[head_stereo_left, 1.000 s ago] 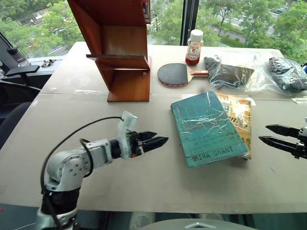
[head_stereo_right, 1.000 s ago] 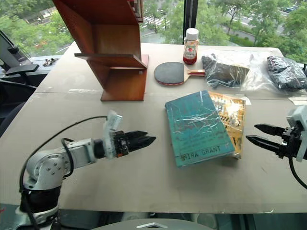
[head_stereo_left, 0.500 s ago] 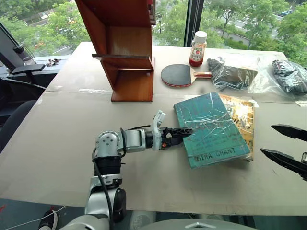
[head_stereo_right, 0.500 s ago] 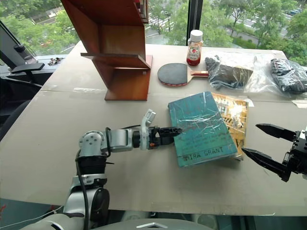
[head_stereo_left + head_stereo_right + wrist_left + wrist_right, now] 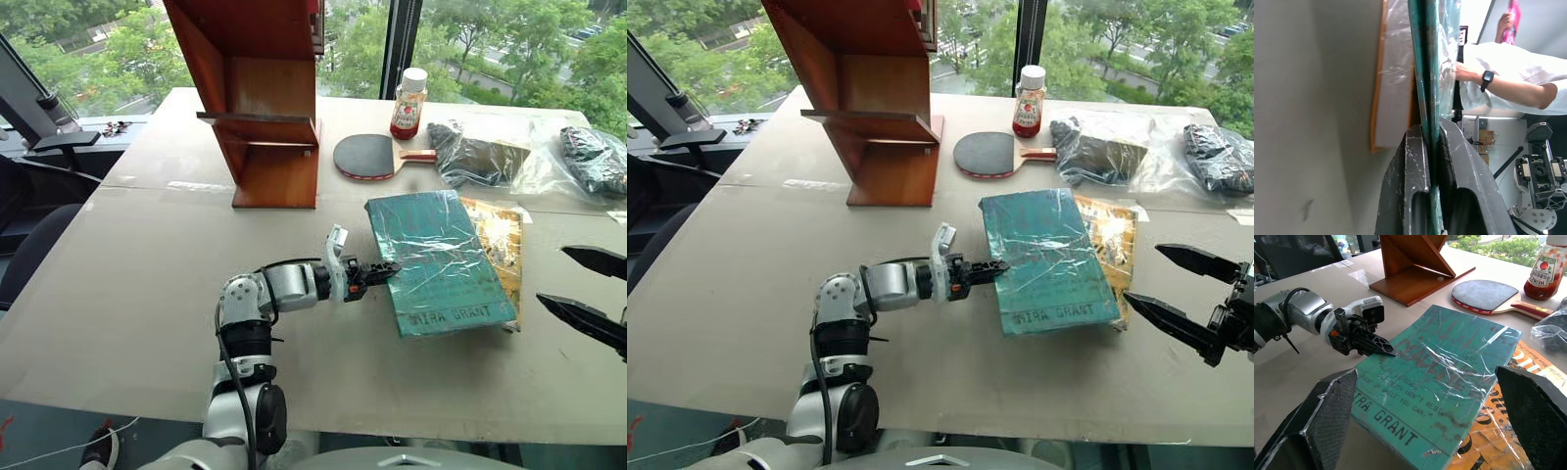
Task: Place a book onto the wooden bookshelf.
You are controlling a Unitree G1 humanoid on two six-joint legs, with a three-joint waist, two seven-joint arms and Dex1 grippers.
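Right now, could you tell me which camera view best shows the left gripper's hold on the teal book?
The left wrist view: the left gripper pinches the book's edge between both fingers. The right wrist view shows the fingertips at the book's side from above. The eye views show that contact from farther off.

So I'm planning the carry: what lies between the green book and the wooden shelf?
Bare tabletop in the head views; the paddle sits off to the side of the book and shelf.

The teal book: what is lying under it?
Under the book lies an orange-yellow book in clear wrap, showing only along the far side from the left gripper; most of its cover is hidden.
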